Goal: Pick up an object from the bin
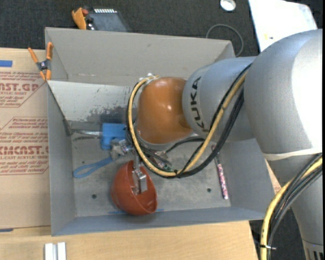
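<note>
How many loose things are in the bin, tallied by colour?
Red: 1, the bowl under the hand
Blue: 2, a block and a strap loop
Pink: 1, a thin stick
Total: 4 in view

- The bin is grey sheet metal with a matt finish, and its back wall has dark, speckled scuffs.
- The red bowl looks like smooth plastic with a soft gloss.
- The blue block looks like matt plastic.
- The blue loop looks like a soft strap or cord.
- The pink stick has a speckled, rough-looking surface.
- The orange cover is smooth and glossy.
- The arm has a smooth, silver-grey satin shell.
- The gripper looks like bare metal.
</note>
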Controlling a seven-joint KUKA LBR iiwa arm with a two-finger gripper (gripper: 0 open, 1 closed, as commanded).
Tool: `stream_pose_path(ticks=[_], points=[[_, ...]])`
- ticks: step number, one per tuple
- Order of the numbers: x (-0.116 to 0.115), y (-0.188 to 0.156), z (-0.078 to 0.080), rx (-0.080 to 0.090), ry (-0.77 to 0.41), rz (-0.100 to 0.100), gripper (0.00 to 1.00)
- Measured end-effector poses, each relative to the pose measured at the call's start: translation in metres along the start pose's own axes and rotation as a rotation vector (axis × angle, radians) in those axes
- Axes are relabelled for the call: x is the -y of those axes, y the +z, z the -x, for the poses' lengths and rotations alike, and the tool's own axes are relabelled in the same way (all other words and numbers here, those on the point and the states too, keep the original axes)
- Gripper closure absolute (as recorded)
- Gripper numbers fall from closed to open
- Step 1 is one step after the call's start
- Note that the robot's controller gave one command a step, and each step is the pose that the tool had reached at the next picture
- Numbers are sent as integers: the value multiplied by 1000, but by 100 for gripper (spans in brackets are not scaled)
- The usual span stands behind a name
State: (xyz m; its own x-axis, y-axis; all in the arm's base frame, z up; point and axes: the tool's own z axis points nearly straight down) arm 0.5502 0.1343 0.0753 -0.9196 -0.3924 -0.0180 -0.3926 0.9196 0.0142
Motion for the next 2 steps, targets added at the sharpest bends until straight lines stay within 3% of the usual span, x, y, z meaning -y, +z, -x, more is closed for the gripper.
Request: stream_pose_path(ticks=[1, 2], points=[[-14, 4, 12, 0, -221, -6, 0], [20, 3, -28, 3, -271, 0, 0]])
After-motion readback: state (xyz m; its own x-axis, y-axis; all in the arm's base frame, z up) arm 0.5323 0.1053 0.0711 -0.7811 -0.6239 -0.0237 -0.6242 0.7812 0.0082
